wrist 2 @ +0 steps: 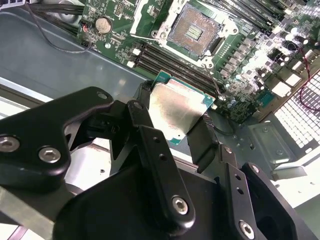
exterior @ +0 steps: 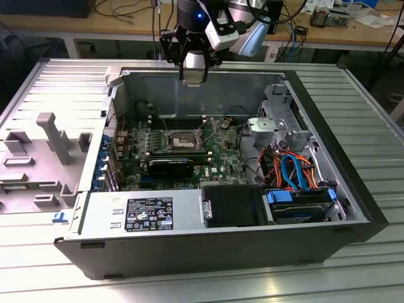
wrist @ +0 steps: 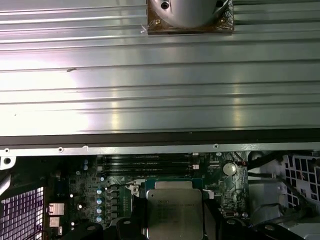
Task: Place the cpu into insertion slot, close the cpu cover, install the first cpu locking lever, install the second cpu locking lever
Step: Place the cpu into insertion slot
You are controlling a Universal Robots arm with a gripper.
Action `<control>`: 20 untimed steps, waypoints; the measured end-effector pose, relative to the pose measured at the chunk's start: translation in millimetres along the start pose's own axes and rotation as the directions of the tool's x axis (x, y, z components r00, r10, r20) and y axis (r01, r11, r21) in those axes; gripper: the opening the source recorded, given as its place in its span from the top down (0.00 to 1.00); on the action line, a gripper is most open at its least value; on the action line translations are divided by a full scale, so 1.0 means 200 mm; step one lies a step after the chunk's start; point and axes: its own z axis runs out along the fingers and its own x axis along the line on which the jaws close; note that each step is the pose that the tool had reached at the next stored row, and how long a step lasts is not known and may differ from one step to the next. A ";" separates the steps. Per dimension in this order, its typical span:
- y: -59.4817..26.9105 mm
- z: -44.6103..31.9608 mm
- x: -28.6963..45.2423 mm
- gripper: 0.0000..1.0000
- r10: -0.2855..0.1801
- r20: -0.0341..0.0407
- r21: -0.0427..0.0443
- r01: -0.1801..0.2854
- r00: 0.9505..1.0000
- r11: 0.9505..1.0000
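The cpu (wrist 2: 180, 102) is a flat square chip with a dull silver-grey metal lid and a green edge peeking out. It's pinched on 2 opposite sides by the matte black fingers (wrist 2: 201, 140) of the gripper (wrist 2: 174, 117), so the jaws are narrow and clamped right on it. In the exterior view it hangs over the back wall of the case (exterior: 189, 252), well above the slot (wrist 2: 192, 32) and not in it. The slot is a bare dark square with a fine grid of contacts and a shiny metal rim. The cover (wrist 2: 147, 15), a thin silvery frame, looks swung up off 1 edge. Around that is the green motherboard (exterior: 221, 154), with long black RAM slots (wrist 2: 165, 62) and a round coin battery (wrist 2: 102, 24). A long black heatsink block (exterior: 170, 167) sits just beside the slot. The case is grey sheet metal on a ribbed aluminium table (exterior: 366, 113).
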 end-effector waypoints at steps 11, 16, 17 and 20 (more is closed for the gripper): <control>-0.019 0.018 0.002 0.46 0.000 0.000 0.000 0.000 1.000 1.000; -0.029 0.026 0.004 0.46 0.000 0.000 0.000 0.000 1.000 1.000; -0.031 0.028 0.005 0.46 0.000 0.000 0.000 0.000 1.000 1.000; -0.038 0.031 0.007 0.46 0.000 0.000 0.000 0.000 1.000 1.000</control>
